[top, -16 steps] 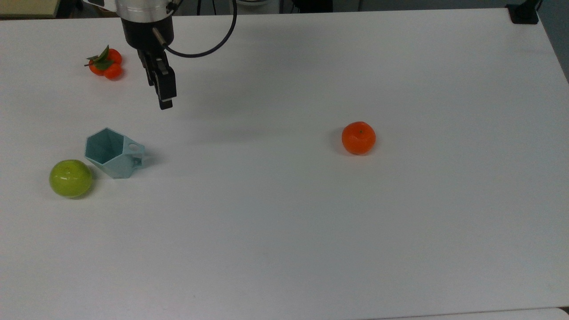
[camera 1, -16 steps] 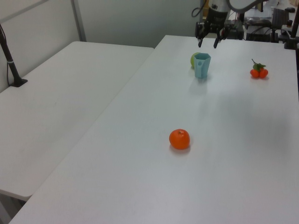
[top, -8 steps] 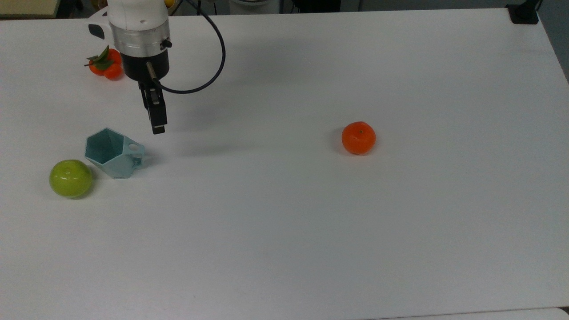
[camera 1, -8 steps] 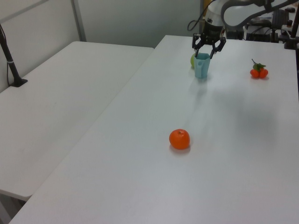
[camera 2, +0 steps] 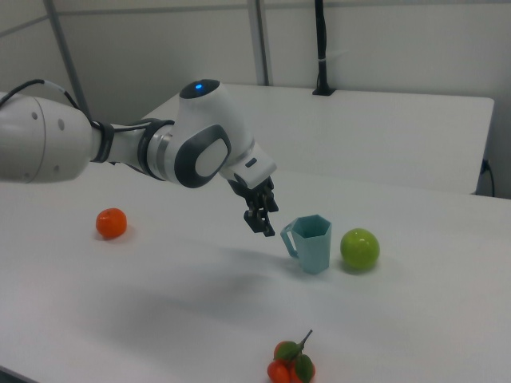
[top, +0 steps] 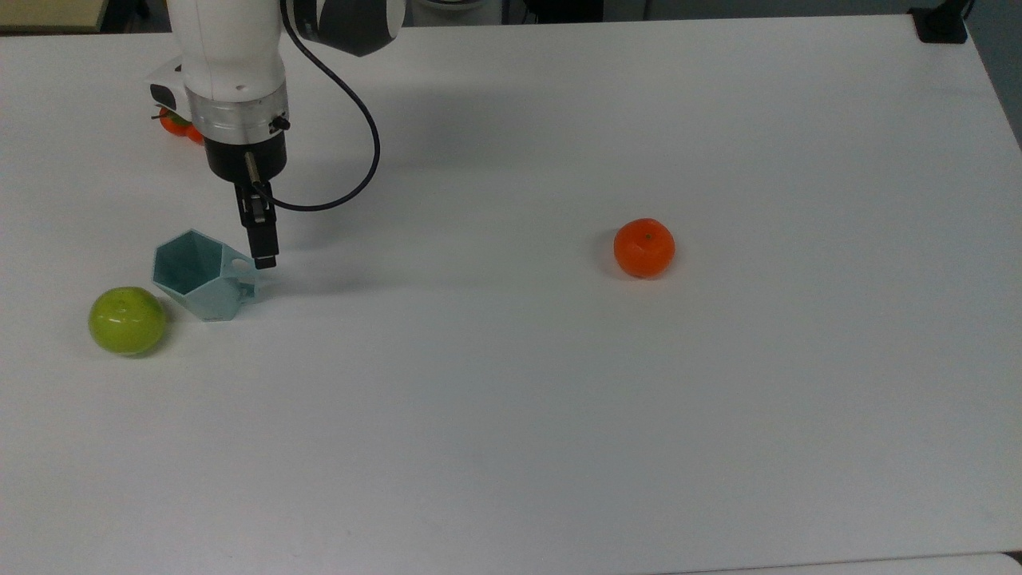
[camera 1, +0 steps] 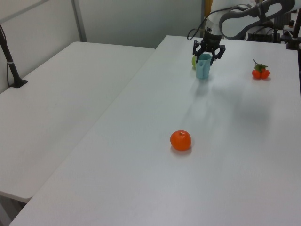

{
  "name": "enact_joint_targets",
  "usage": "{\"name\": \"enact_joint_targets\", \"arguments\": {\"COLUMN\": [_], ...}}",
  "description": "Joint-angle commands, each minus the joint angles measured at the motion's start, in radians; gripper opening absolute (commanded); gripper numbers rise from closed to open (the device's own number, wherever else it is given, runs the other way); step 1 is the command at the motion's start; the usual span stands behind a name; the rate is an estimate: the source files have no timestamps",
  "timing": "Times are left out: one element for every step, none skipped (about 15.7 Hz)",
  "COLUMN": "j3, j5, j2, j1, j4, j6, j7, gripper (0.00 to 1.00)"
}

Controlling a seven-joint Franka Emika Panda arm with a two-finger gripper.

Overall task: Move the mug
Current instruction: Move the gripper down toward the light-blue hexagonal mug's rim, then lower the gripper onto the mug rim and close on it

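Note:
The pale teal faceted mug (top: 200,275) stands upright on the white table (top: 559,415), its small handle (top: 244,271) pointing to the top view's right. My gripper (top: 263,257) hangs just beside that handle, on the top view's right of the mug and apart from it. In the right view the gripper (camera 2: 263,225) sits a little left of the mug (camera 2: 313,243), at about rim height. The left view shows the gripper (camera 1: 206,55) open, fingers spread on either side of the mug (camera 1: 203,68), nothing held between them.
A green apple (top: 126,320) lies close to the mug on the top view's left. One orange (top: 643,247) sits alone toward the top view's right. A leafy tangerine cluster (camera 2: 291,363) lies at the right view's bottom, partly covered by my arm in the top view.
My gripper has come down and toward the mug, from well above it in the top view to right beside its handle. The arm now covers most of the tangerines. The mug has not moved.

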Motion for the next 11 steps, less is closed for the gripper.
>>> {"name": "enact_joint_targets", "arguments": {"j3": [-0.008, -0.008, -0.008, -0.008, -0.008, -0.008, -0.008, -0.008, -0.008, -0.008, -0.008], "j5": [-0.050, -0.053, -0.055, -0.055, -0.055, -0.055, -0.055, -0.055, -0.055, -0.058, -0.064], "j2": [0.018, 0.029, 0.033, 0.036, 0.041, 0.052, 0.056, 0.061, 0.072, 0.075, 0.076], "j1": [0.000, 0.000, 0.000, 0.000, 0.000, 0.000, 0.000, 0.000, 0.000, 0.000, -0.002], "j4": [-0.012, -0.011, -0.009, -0.011, -0.011, -0.009, -0.009, -0.009, -0.009, -0.009, -0.009], "j6": [0.036, 0.037, 0.046, 0.057, 0.065, 0.068, 0.074, 0.089, 0.097, 0.099, 0.100], "j7": [0.023, 0.023, 0.023, 0.023, 0.023, 0.023, 0.023, 0.023, 0.021, 0.021, 0.021], "gripper": [0.70, 0.70, 0.70, 0.70, 0.70, 0.70, 0.70, 0.70, 0.70, 0.70, 0.70]}}
